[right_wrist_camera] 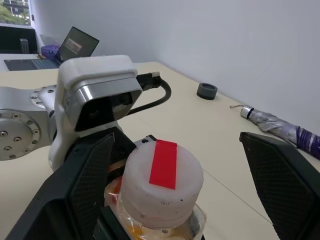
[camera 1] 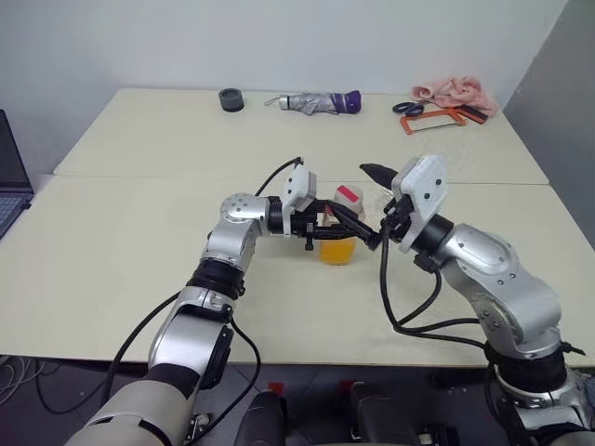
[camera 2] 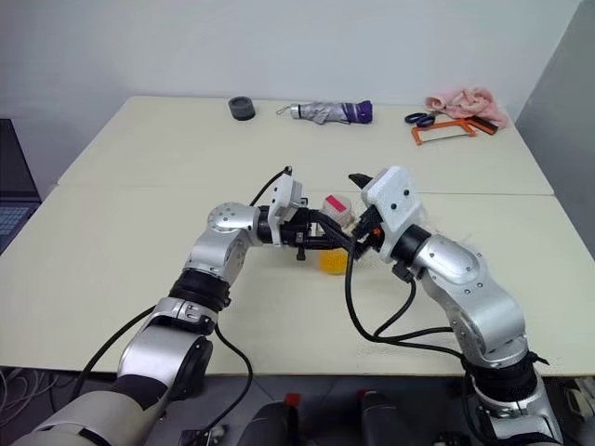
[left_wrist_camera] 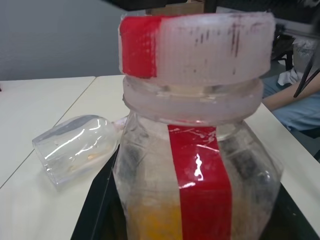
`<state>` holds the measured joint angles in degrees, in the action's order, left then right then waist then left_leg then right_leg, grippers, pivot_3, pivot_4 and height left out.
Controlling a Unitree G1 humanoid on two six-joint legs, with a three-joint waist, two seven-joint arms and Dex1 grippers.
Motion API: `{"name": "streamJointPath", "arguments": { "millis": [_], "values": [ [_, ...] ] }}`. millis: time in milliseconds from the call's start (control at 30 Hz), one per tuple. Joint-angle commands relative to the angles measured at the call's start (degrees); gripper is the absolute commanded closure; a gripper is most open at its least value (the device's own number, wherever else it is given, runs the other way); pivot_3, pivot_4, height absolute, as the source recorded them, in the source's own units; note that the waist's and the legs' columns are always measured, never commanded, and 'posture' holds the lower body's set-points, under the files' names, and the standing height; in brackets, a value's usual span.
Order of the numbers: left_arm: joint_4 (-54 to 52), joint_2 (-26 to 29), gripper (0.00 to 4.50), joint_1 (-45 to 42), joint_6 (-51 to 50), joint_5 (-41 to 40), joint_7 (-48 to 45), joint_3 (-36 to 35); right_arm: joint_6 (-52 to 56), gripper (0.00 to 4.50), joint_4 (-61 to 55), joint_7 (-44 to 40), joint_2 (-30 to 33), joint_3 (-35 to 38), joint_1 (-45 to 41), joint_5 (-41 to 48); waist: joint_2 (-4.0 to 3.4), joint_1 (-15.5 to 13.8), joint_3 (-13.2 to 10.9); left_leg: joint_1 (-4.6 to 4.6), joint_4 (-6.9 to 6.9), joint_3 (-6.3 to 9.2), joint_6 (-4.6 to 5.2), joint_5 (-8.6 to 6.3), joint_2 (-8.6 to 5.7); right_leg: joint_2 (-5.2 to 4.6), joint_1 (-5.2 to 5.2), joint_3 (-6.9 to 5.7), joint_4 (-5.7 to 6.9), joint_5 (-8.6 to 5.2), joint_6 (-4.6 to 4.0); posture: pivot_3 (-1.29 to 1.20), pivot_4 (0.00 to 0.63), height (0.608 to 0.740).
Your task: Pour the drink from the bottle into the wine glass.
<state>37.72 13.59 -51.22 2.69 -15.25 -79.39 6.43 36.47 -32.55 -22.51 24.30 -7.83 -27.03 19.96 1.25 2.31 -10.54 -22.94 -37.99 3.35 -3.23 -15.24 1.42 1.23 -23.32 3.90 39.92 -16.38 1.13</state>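
1. Left tool (camera 1: 346, 226) is clamped on the bottle (camera 1: 340, 223), held just above the counter (camera 1: 112, 251).
2. Right tool (right_wrist_camera: 175, 165) is spread wide around the bottle's cap (right_wrist_camera: 162, 182).
3. Wine glass (left_wrist_camera: 75, 150) lies on its side beside the bottle.

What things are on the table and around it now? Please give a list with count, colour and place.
bottle: 1, clear with whitish cap and red stripe, mid table, held upright
drink: orange-yellow, low in the bottle
wine glass: 1, clear, lying on its side beside the bottle
black ring: 1, far edge of the table
umbrella: 1, grey and purple, folded, far edge
scissors: 1, dark handles, far right
orange frame tool: 1, beside the scissors
pink cloth: 1, far right corner
laptop: 1, dark, off the table's left end
table: cream
left gripper: shut on the bottle
right gripper: open around the cap
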Motion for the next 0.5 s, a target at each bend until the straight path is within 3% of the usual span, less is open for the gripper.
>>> {"name": "streamJointPath", "arguments": {
  "millis": [33,500],
  "values": [
    [-1.78,-0.28,2.79,-1.20,0.62,-1.11,0.09,-1.01,-1.89,0.23,-0.64,-0.06,-0.01,0.58,-0.62,-1.65,0.00,-0.06,0.00,0.00,0.00,0.00,0.00,0.00,0.00,-0.01,0.00,0.00,0.00,0.00,0.00,0.00,0.150,0.740],
    [-1.86,0.01,2.79,-0.98,0.57,-1.02,0.02,-0.96,-0.34,0.23,-1.22,0.11,0.23,4.01,2.05,-0.79,0.00,-0.18,0.00,0.01,0.00,0.00,0.00,0.00,0.00,-0.01,0.00,0.00,0.01,0.00,0.00,0.00,0.150,0.740]
  ]
}}
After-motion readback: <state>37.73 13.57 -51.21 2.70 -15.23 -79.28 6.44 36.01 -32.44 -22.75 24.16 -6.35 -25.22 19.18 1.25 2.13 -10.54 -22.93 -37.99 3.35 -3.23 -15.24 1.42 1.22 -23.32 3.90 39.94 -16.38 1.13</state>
